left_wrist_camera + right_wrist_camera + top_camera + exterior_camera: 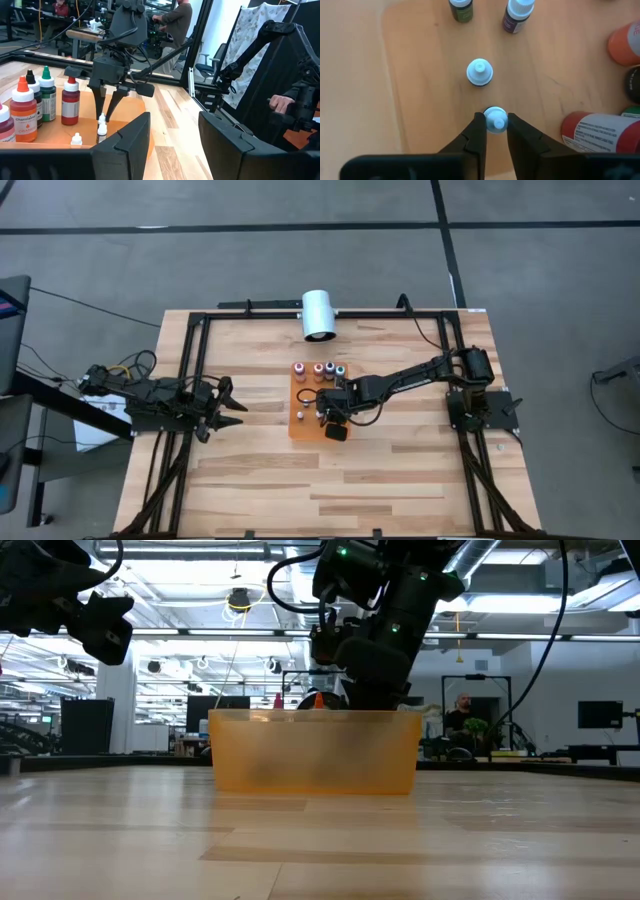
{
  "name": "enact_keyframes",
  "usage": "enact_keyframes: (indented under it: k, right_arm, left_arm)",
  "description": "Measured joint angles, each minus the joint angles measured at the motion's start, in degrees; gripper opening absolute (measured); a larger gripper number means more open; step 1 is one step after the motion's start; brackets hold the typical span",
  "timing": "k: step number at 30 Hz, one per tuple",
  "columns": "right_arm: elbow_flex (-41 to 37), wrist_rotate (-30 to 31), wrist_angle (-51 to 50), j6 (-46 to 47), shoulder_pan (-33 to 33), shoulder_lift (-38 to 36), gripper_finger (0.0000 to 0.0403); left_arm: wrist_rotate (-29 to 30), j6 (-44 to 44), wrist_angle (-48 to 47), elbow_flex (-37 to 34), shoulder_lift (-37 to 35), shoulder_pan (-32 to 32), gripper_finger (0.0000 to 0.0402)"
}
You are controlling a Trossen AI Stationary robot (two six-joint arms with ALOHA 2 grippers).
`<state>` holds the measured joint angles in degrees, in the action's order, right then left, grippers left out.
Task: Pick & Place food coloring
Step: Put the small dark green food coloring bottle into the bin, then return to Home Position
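Note:
An orange tray (300, 426) sits mid-table. Its far edge holds a row of larger food coloring bottles (319, 368), among them red (70, 102), orange (22, 117) and green (47, 97). Tiny white-capped bottles stand on its floor: one free (479, 71), two farther off (517, 12), and one (102, 127) between the fingers of my right gripper (495, 125), which reaches down into the tray (322, 414) and is opening around it. My left gripper (172, 150) waits open and level at the table's left (232, 402), holding nothing. My right gripper has the tiny bottle's white cap (495, 120) between its two fingertips, one finger (476, 131) on either side. The fingers come from above, slanting steeply down. The bottle stands upright under them. Its base is hidden by its own cap and by the tray wall.
A big white cylinder (319, 314) lies at the table's far edge, beyond the tray. A black frame (190, 350) runs round the table. The red bottle (600, 132) stands close beside the right gripper. People sit in the room behind the table (175, 20).

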<state>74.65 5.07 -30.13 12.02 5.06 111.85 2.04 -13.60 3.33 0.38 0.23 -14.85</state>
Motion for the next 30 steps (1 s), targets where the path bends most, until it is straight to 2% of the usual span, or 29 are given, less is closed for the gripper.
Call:
enact_keyframes:
  k: [11,21,30]
  right_arm:
    - [-0.04,-1.30,-0.24,-1.62,0.00,0.00,0.0090]
    - [0.07,-4.80,-0.51,-1.62,-1.38,-0.44,0.0149]
    - [5.87,-5.71,-11.46,-1.78,-1.84,-1.20,0.0169]
  left_arm:
    - [0.07,-0.01,0.00,0.00,0.00,-0.01,0.0160]
    - [0.07,-0.01,0.00,0.00,0.00,-0.01,0.0160]
    - [0.07,0.02,-0.01,0.00,0.00,-0.02,0.0160]
